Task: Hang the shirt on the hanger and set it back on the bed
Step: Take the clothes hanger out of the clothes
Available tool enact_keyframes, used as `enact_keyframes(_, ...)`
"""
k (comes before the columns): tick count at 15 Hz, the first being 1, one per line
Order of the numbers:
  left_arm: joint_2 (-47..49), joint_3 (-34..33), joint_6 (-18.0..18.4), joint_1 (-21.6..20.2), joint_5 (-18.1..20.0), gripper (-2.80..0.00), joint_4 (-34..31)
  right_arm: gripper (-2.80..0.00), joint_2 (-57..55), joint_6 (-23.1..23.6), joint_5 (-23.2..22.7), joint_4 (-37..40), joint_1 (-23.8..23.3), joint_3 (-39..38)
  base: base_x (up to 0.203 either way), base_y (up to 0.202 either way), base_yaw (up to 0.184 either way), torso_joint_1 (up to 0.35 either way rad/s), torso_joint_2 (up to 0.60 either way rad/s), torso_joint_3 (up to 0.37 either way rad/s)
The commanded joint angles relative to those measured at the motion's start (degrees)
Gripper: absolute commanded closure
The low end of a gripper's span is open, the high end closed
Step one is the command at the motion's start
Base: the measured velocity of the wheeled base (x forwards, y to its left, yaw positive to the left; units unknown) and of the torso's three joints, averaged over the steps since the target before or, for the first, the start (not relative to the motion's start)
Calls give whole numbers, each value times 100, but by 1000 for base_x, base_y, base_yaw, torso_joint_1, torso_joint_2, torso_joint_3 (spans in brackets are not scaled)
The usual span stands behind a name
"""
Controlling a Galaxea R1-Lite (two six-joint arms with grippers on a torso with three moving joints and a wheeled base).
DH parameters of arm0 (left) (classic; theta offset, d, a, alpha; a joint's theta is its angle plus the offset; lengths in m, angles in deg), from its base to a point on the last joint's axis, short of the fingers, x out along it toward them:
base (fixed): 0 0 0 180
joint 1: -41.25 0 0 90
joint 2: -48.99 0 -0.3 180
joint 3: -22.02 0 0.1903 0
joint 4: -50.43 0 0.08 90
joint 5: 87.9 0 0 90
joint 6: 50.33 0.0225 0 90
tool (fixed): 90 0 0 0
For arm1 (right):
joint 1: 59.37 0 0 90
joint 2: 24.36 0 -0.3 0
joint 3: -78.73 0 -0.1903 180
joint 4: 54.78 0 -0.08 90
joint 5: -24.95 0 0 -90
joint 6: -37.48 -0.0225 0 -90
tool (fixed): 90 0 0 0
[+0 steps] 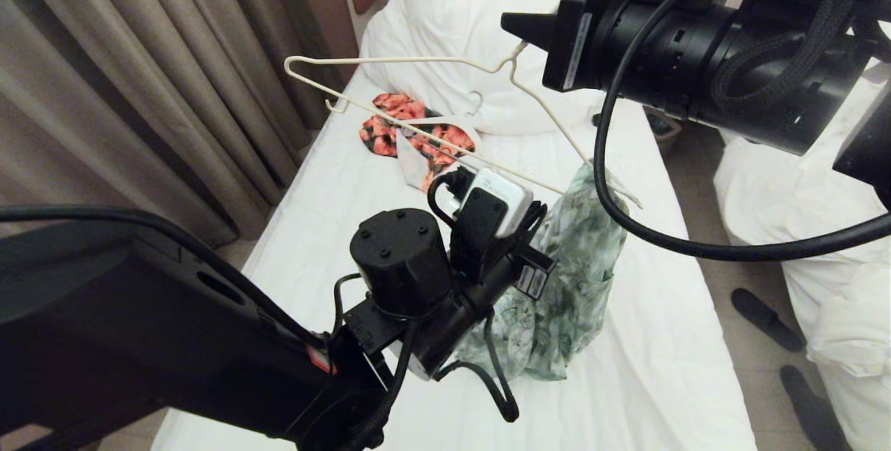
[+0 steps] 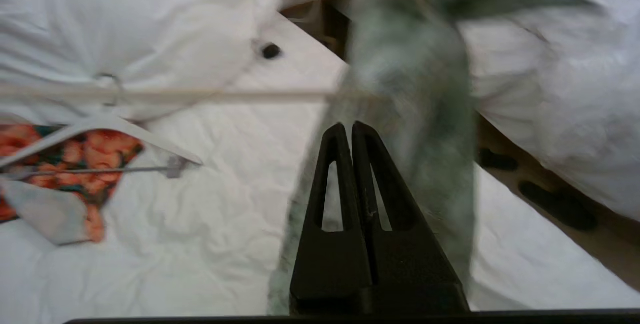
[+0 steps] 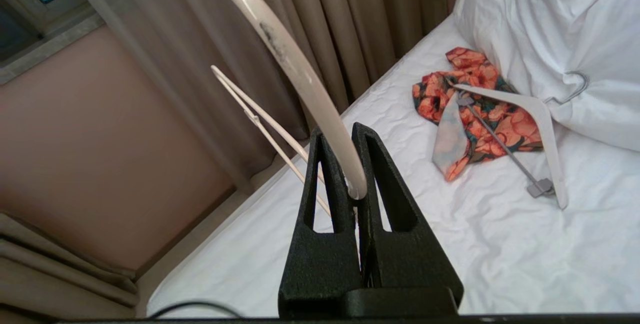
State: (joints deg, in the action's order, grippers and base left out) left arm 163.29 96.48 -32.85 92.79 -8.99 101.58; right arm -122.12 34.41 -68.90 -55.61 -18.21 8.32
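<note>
My right gripper (image 3: 345, 131) is shut on the hook of the cream wire hanger (image 3: 300, 74) and holds it in the air above the bed (image 1: 327, 228). The hanger's thin triangular frame (image 1: 418, 61) slants down to the right. The green and white shirt (image 1: 578, 263) hangs bunched from the frame's lower right end, and its hem reaches the sheet. My left gripper (image 2: 348, 126) is shut with nothing seen between its fingers. It sits just in front of the hanging shirt (image 2: 415, 114), below the hanger's bar (image 2: 200, 96). The left wrist (image 1: 487, 221) covers part of the shirt in the head view.
An orange-red floral garment (image 1: 411, 131) with a flat white hanger (image 3: 530, 109) lies near the white pillows (image 1: 452, 19). Curtains (image 1: 139, 89) run along the bed's left side. A second bed with rumpled duvet (image 1: 800, 214) stands right, with dark slippers (image 1: 766, 319) on the floor between.
</note>
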Motion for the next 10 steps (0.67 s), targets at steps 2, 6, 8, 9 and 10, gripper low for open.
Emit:
enact_keyframes(2,167,223,1,18,-263,0,61,0,-23,-10,-2,-30,139,-33,0,0,0,0,0,0)
enact_keyframes(6,372,277,6,358,-618,0,274,0,-176,-10,7,-32,297,-27,0,0,0,0,0,0)
enact_keyframes(8,349,208,10,651,-745,0,403,0,-328,-1,14,-46,312,2,0,0,0,0,0,0)
enact_keyframes(9,338,141,10,823,-865,0,461,0,-427,-1,20,-77,342,50,0,0,0,0,0,0)
enact_keyframes(10,338,154,0,850,-923,0,492,0,-469,-6,25,-158,366,91,0,0,0,0,0,0)
